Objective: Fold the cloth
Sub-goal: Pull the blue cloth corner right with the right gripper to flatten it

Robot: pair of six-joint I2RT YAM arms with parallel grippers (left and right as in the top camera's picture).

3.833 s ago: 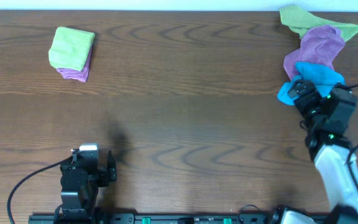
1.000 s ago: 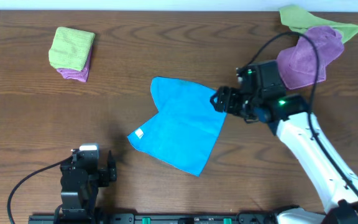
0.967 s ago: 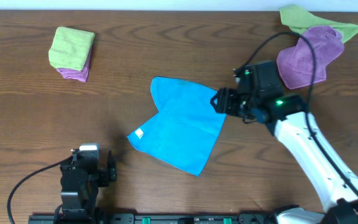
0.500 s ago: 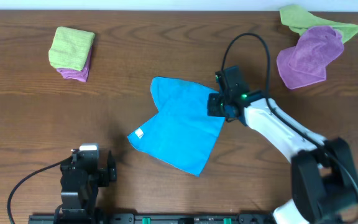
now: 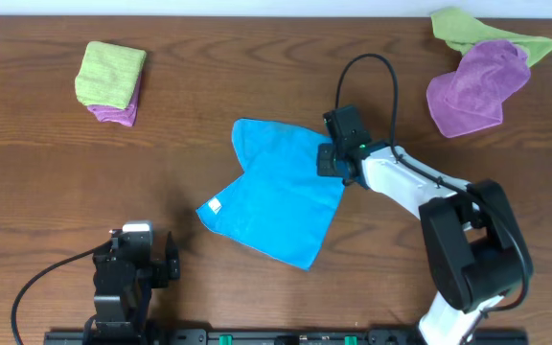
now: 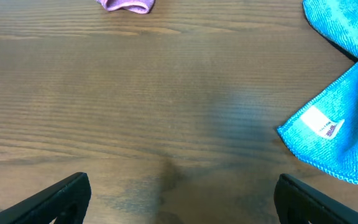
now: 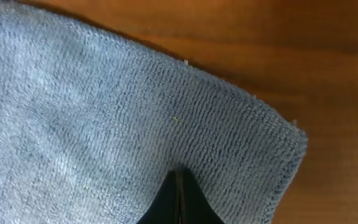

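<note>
The blue cloth (image 5: 276,196) lies spread and unevenly creased in the middle of the table, with a white label near its lower left corner. My right gripper (image 5: 326,161) sits on the cloth's right corner. In the right wrist view its fingertips (image 7: 179,173) are pressed together on the ribbed blue cloth (image 7: 104,93), just inside the hemmed edge. My left gripper (image 5: 142,244) rests near the front left, well away from the cloth. It stands open (image 6: 179,202) over bare wood, and the labelled corner of the blue cloth (image 6: 344,124) shows at the right of its view.
A folded green cloth on a folded purple one (image 5: 111,81) sits at the back left; its purple edge (image 6: 126,5) shows in the left wrist view. A loose purple cloth (image 5: 472,86) and a loose green cloth (image 5: 482,29) lie at the back right.
The blue cloth went from the back right pile to the table's middle. In the last second my right gripper moved left onto its right corner and shut. The left arm stayed still.
</note>
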